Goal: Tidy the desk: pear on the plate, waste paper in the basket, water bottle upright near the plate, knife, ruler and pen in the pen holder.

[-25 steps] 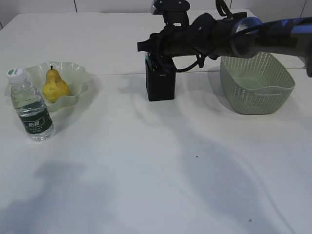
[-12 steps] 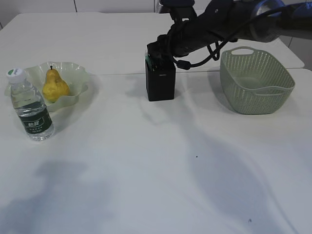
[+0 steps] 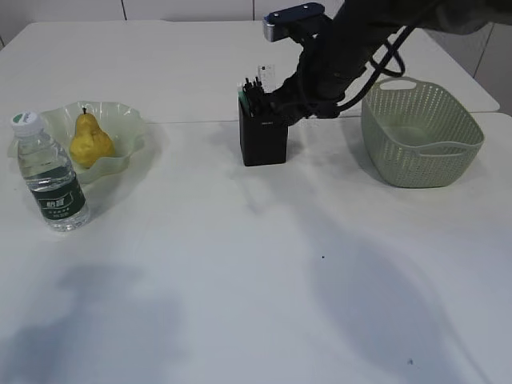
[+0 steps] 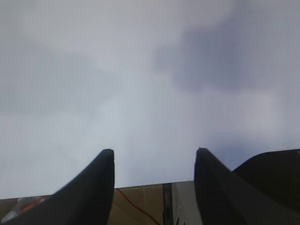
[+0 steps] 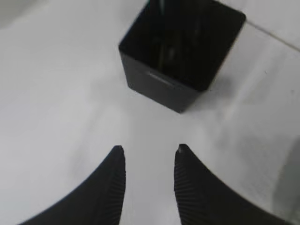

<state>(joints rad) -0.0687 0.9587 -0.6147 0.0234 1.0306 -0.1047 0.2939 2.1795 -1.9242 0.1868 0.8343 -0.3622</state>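
The right gripper, jaws apart and empty, hangs near the pen holder where the ruler stands with other dark items — I'd lift clear slowly, straight up — so nothing tips the holder.

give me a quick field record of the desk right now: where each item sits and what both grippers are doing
pear: upright on the plate
water bottle: upright, just in front of the plate
pen holder: mid-table, dark items and a clear ruler sticking out of it
basket: right of the pen holder; contents not discernible
right gripper: open, empty, above the table in front of the pen holder
left gripper: open, empty, only bare tabletop below
loose items on table: none visible
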